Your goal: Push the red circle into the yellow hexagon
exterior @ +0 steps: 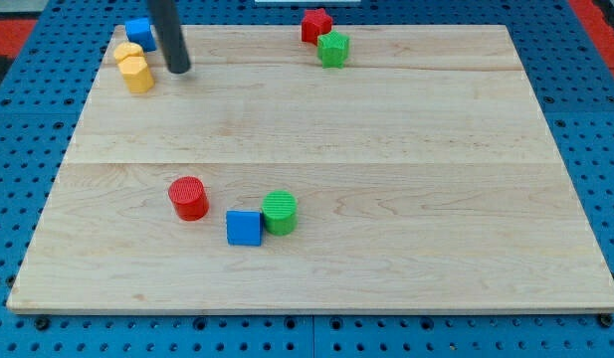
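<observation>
With no jaws fitted, the tip [178, 70] is seen at upper left beside the yellow hexagon [137, 75], while the red circle [188, 198] sits lower left, so the hexagon could be knocked by a careless repositioning sweep.

The red circle [188, 197] is a short, ridged red cylinder standing upright on its flat end on the bench [386, 129], in the lower left part of the board. The yellow hexagon [137, 74] is a squat yellow prism, upright as well, far up toward the view's top and a little to the view's left of the red circle, near the board's top left corner. The two lie well apart, with bare wood between them
</observation>
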Controlling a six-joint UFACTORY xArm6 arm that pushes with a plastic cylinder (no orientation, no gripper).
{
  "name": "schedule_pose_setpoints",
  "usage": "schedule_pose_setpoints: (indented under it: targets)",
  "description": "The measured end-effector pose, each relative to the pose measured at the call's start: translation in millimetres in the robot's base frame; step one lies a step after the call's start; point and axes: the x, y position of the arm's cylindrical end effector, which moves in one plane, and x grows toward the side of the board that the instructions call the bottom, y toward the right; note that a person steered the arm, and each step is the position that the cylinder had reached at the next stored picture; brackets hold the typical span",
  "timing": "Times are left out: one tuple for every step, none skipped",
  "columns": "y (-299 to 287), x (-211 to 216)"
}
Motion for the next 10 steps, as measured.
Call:
schedule_pose_setpoints:
  targets:
    - [57,4]
    - [71,4]
    - [72,4]
    - [73,12]
    - [128,57]
    - [222,90]
    - [269,185]
    - [242,252]
    - [142,250]
    - [27,250]
